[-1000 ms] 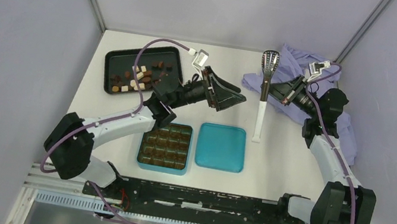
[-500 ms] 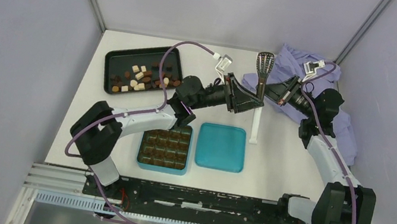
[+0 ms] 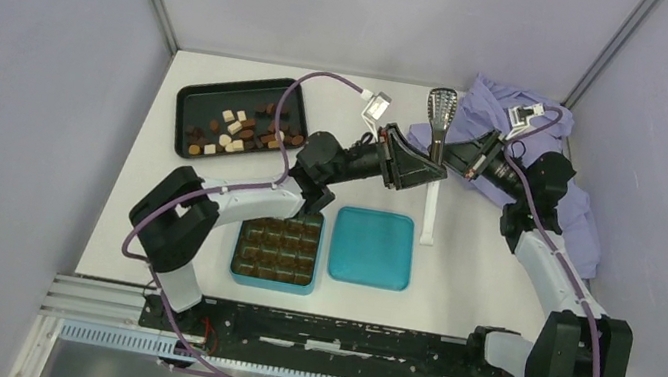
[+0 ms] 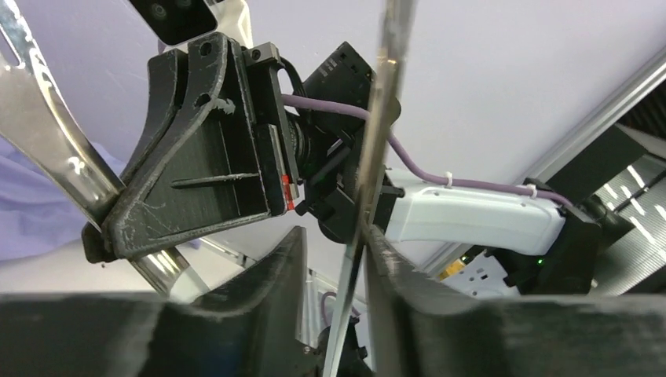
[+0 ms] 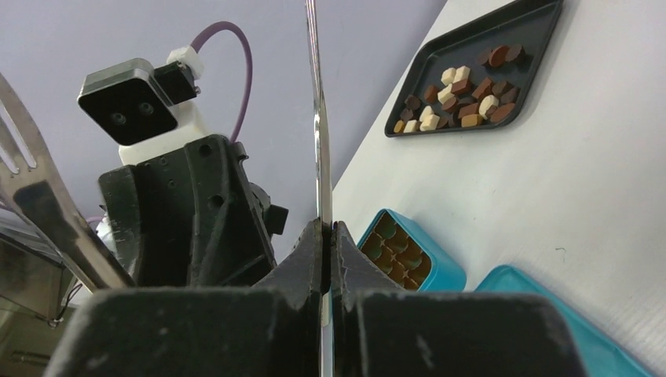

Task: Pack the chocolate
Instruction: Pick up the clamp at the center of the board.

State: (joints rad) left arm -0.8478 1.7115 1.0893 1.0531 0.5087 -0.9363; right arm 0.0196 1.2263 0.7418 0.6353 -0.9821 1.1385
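The chocolate (image 3: 244,126), small dark, tan and cream pieces, lies in a black tray (image 3: 192,100) at the back left and also shows in the right wrist view (image 5: 459,98). Metal tongs (image 3: 443,115) hang between both arms at mid-table. My right gripper (image 3: 451,157) is shut on one thin blade of the tongs (image 5: 316,118), fingertips (image 5: 326,236) pressed tight to it. My left gripper (image 3: 434,172) is partly open around the other blade (image 4: 377,141). That blade runs between its fingers (image 4: 336,243) against the right one.
A teal box (image 3: 238,244) with a brown grid insert sits at the front, its teal lid (image 3: 372,247) beside it on the right. A purple cloth (image 3: 505,104) is bunched at the back right, under the right arm.
My left arm has swung right, from beside the tray to the tongs, and its jaws have partly closed around a blade. The right gripper kept its grip and barely moved.
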